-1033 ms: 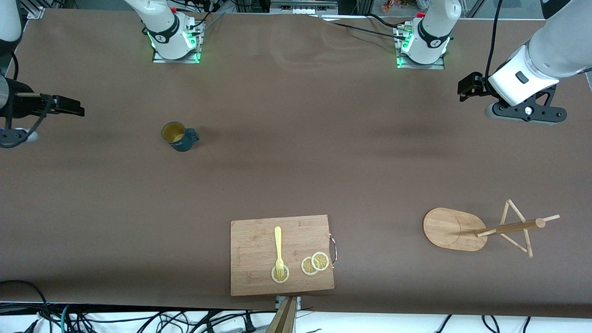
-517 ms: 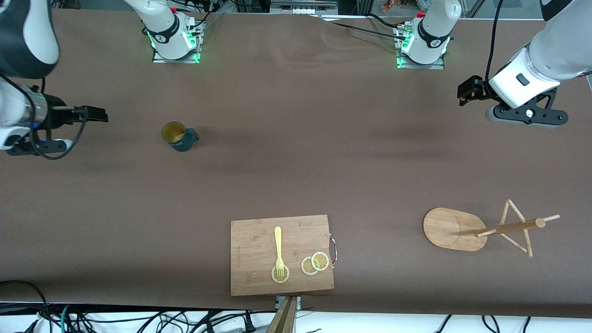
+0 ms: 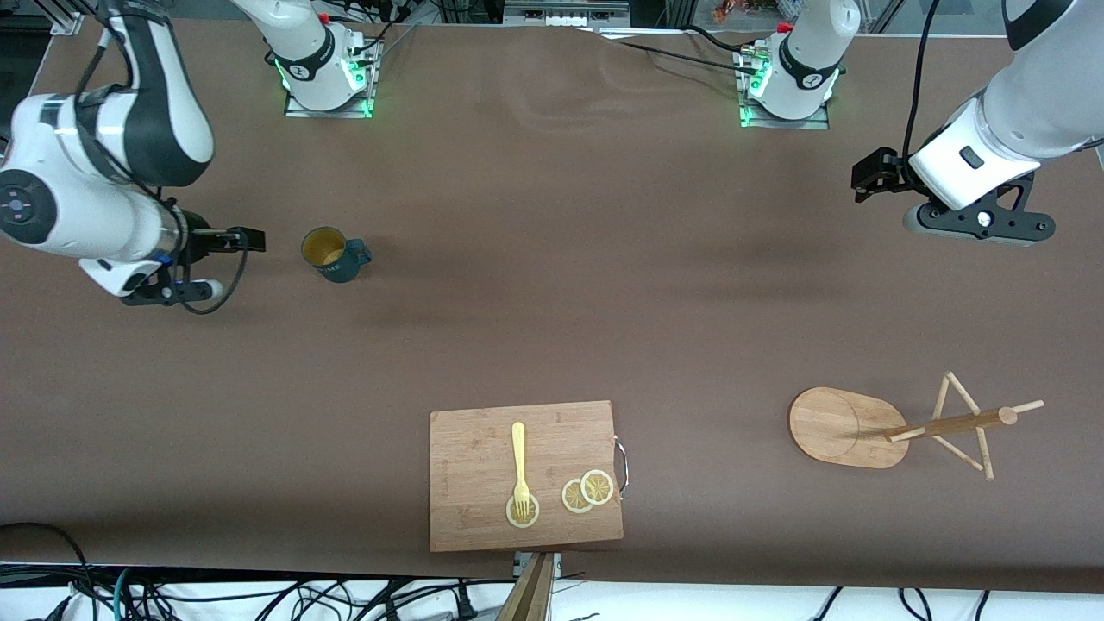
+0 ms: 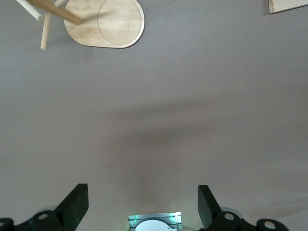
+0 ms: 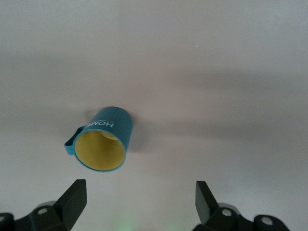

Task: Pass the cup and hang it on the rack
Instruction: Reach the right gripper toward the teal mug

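- The table (image 3: 552, 328) fills the front frame; my two arms sit at its far edges, and only the right one has moved noticeably over the last second.
- The cutting board (image 3: 526, 476), low centre, carries a fork (image 3: 519, 461) and lemon slices (image 3: 587, 492), none of which I need.
- The rack (image 3: 897, 427) lies toward the lower right, standing upright on its base, seen from above, post and pegs pointing toward the frame's right edge.
- The right gripper (image 3: 250, 239), at mid left, has swung in from the frame's edge and now sits just short of the cup, fingers spread with nothing between them. So the pickup is starting.
- The left gripper (image 3: 867, 172), upper right, waits almost unmoved, also spread wide and empty in its wrist view.
- The cup (image 3: 332, 253) stands upright on the table, upper left of centre, handle toward frame centre, untouched.
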